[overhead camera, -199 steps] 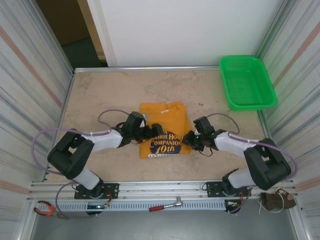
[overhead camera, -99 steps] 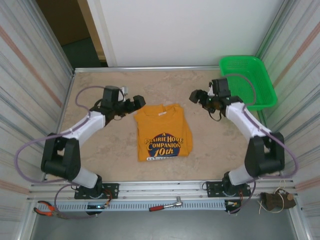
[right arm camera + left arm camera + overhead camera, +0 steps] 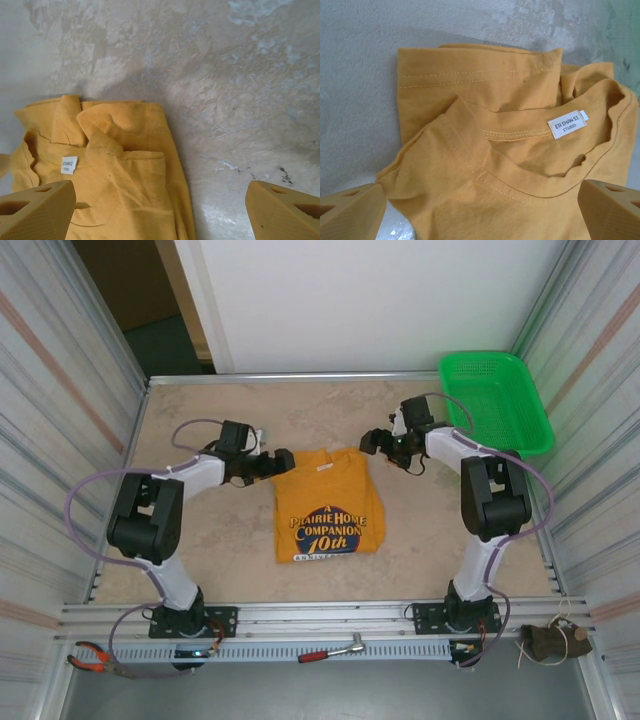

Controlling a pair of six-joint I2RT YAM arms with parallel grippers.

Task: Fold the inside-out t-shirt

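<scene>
Fingers (image 3: 350, 212) of the left gripper (image 3: 283, 462) and the right gripper (image 3: 368, 443) stood apart, empty, beside the far corners of the folded t-shirt (image 3: 330, 505) at mid-table. A low finger could have snagged its loose collar layers and undone the fold. The mottled beige table (image 3: 200, 420) sat between ribbed walls (image 3: 60, 390), a green basket (image 3: 495, 405) at its far right corner.

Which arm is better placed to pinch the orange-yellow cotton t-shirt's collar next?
Left, probably: the left gripper, open, hangs just left of the collar of the orange-yellow cotton t-shirt; the right gripper, open, straddles its corner and bare table.
</scene>
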